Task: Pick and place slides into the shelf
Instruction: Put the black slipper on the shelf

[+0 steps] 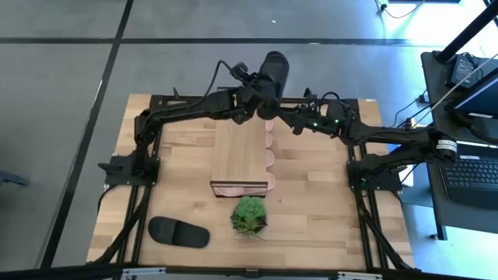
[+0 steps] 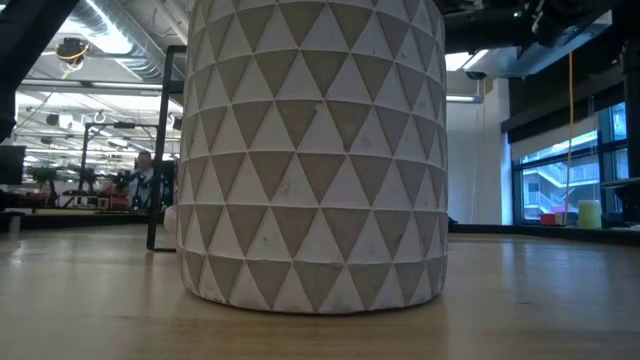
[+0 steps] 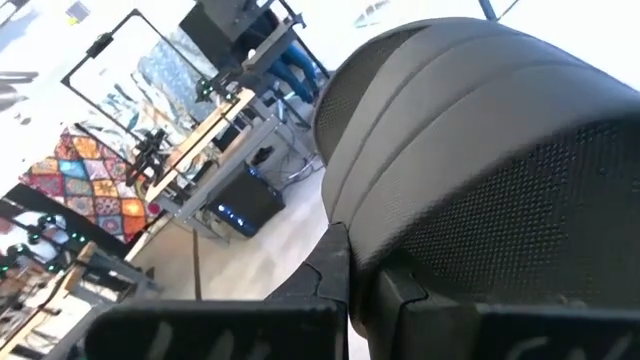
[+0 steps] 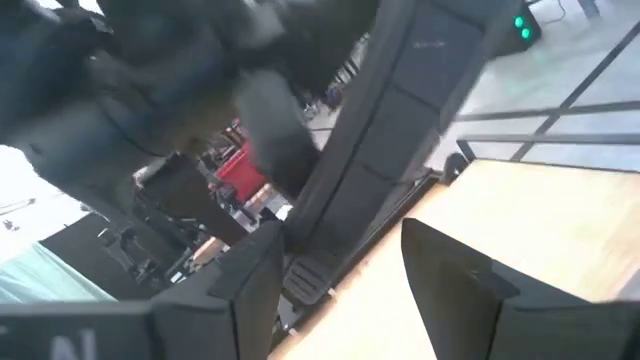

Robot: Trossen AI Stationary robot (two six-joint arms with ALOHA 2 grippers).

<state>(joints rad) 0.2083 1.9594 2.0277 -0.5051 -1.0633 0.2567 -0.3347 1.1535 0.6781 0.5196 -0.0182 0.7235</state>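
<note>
High view: the shelf (image 1: 240,152) stood in the middle of the wooden table (image 1: 187,163), its flat light-wood plank top facing the camera.
Left gripper: the left gripper (image 1: 257,97) was over the far end of the shelf, closed on a black slide (image 1: 274,71) that jutted past the table's far edge.
Left wrist view: the black slide (image 3: 480,170) filled most of the picture, its textured strap close above the dark fingers (image 3: 330,275), which pressed against it.
Right gripper: the right gripper (image 1: 282,118) was just beside the shelf's far right corner, close to the left one.
Right wrist view: its two dark fingers (image 4: 455,275) stood apart with bare tabletop between them and nothing held.
Pink slides: a row of pale pink slides (image 1: 269,148) poked out along the shelf's right side, and one pink slide (image 1: 240,189) showed in the shelf's near opening.
Loose slide: a second black slide (image 1: 179,232) lay flat on the table near its front left corner, well apart from the shelf.
Potted plant: the small green potted plant (image 1: 249,215) sat just in front of the shelf's near end.
Low view: the plant's white pot (image 2: 312,150), patterned with triangles, blocked most of the scene; both grippers were hidden there.
</note>
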